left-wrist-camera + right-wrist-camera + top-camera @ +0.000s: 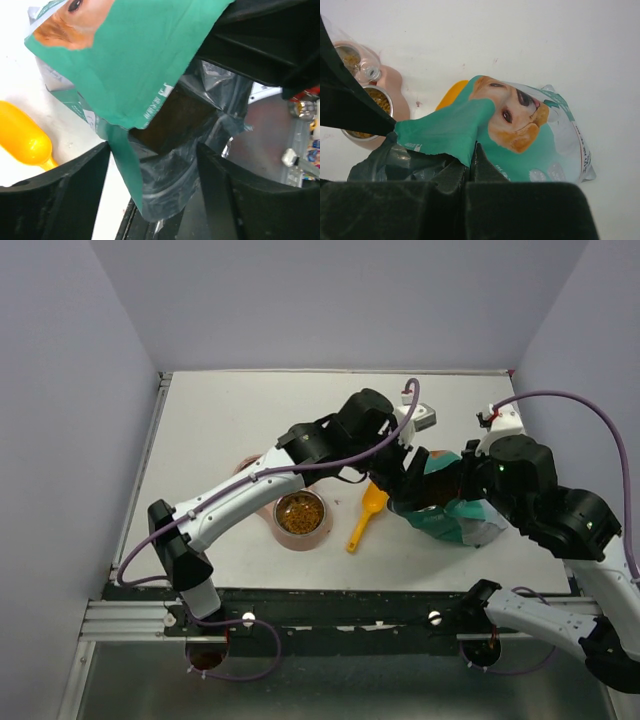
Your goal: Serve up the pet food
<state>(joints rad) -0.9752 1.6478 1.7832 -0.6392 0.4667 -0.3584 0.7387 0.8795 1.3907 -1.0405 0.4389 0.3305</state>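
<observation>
The right gripper (471,167) is pinched tight on the torn top edge of the green bag (445,130) and holds that flap up. The left gripper (152,195) stands wide, one finger on each side of the bag's open mouth. It grips nothing that I can see. The dark inside of the bag shows between the fingers, but whether that is food or shadow I cannot tell.

In the overhead view the two grippers meet at the bag, which lies at about 3 o'clock of the table's (220,430) middle. The yellow scoop (366,517) lies flat on the table just beside the bag at its 9 o'clock. No gripper holds the scoop. At 9 o'clock of the scoop stands the metal bowl (323,512), and the pet food (299,512) lies in it as a brown heap covering the bottom.

As I judge it, the main part is done, since food is in the bowl. What is left looks like dealing with the bag: either taking one more portion or letting it go and pulling both arms back.
</observation>
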